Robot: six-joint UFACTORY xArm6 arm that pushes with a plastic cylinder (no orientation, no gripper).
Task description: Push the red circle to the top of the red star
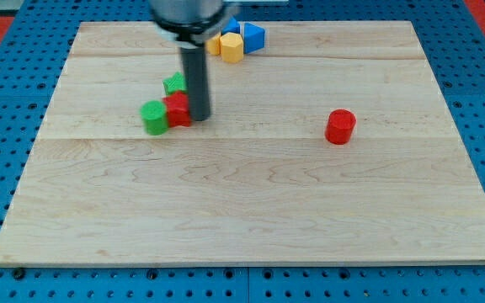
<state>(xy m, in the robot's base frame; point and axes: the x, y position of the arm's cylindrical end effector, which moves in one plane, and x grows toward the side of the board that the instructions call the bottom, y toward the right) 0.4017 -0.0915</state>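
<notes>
The red circle (340,126) stands alone on the wooden board, right of the middle. The red star (177,110) lies left of the middle, wedged between a green round block (153,117) at its left and a green star-like block (174,83) just above it. My tip (200,117) is at the lower end of the dark rod, touching or almost touching the red star's right side. The tip is far to the left of the red circle.
At the view's top, near the board's upper edge, a yellow hexagon block (231,47), another yellow block (215,44) and a blue block (253,36) are clustered together. The wooden board (242,210) lies on a blue perforated table.
</notes>
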